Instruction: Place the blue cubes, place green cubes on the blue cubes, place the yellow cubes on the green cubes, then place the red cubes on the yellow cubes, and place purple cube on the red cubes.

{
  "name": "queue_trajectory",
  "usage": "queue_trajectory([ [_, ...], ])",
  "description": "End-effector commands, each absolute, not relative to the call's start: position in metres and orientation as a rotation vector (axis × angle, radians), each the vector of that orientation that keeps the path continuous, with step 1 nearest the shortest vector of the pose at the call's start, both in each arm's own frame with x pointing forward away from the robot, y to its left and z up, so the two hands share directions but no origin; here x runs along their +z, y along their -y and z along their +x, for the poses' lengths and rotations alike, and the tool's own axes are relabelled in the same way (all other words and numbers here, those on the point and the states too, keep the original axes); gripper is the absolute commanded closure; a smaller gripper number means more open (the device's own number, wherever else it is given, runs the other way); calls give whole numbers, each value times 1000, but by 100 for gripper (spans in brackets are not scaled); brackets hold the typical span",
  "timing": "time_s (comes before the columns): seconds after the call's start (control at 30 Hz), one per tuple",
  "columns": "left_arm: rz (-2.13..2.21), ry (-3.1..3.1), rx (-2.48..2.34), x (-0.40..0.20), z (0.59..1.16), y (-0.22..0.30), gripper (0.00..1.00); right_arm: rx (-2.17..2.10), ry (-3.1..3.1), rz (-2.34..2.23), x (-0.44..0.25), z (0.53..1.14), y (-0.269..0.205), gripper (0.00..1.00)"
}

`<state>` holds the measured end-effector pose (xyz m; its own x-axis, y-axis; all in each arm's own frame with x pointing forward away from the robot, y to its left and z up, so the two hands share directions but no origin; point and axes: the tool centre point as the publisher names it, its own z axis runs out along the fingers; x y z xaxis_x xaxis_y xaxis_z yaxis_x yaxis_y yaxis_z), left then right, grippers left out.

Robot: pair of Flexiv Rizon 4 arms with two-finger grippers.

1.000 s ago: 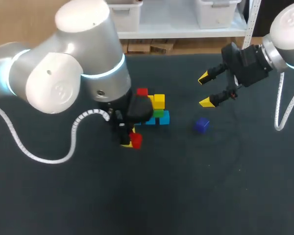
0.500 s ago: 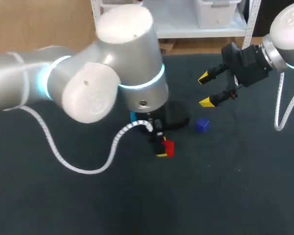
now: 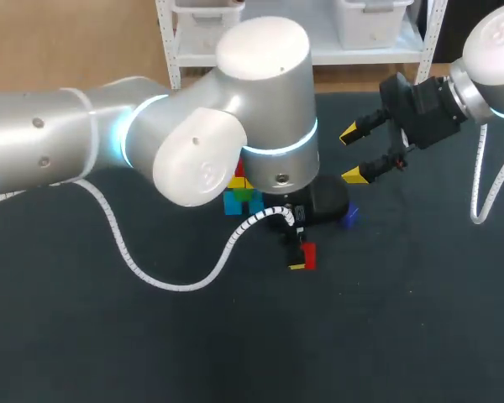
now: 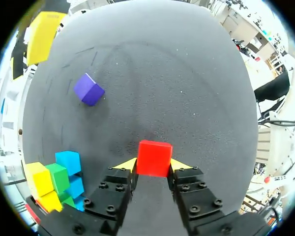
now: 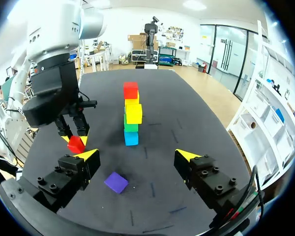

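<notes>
Since 1 s ago left arm (image 3: 151, 143) swung right across the table (image 3: 420, 336), taking left claw (image 4: 154, 166) and the red cube (image 4: 154, 156) it's clamped on away from the stack (image 5: 131, 118). Right claw (image 3: 350, 154) hasn't budged, fingers apart, empty. Progress: blue, green, yellow layers look done, and the top red cube (image 5: 130, 90) is up. Left to do, I reckon: 2nd red onto yellow, then purple cube (image 4: 88, 89), loose on table, apart from stack.
</notes>
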<state>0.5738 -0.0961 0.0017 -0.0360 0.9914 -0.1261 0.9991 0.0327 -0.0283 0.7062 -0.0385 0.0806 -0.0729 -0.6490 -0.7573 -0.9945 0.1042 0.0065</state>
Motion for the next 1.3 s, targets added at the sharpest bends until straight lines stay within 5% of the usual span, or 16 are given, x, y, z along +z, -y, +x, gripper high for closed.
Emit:
queue_trajectory([
  [0.03, 2137, -2207, -164, 1, 575, 95, 18, 745, -1786, -1606, 80, 707, 39, 0],
  [0.07, 2136, -2209, -164, 2, 574, 95, 0, 745, -1786, -1606, 80, 707, 39, 0],
  [0.67, 1976, -2092, -212, 71, 567, 55, 0, 745, -1786, -1606, 80, 707, 39, 0],
  [1.3, 1759, -1945, -423, 101, 558, -96, 0, 745, -1786, -1606, 80, 707, 39, 0],
])
